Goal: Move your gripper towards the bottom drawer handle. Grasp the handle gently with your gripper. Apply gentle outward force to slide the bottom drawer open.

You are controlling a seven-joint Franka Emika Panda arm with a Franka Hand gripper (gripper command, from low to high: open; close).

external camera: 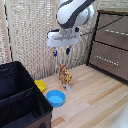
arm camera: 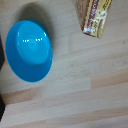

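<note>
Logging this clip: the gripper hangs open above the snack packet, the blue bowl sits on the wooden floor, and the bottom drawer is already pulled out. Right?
Not quite. The bottom drawer is closed, flush with the dresser front, its handle untouched, as the exterior view shows. The gripper does hang open above the snack packet, and the blue bowl sits on the wooden floor.

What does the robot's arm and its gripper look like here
The arm is bulky, rounded and glossy white with a dark band at a joint. It ends in a flat light grey gripper with two short dark fingers tipped in blue. A dark cable runs to the arm from the upper right, and no markings can be made out.
</note>
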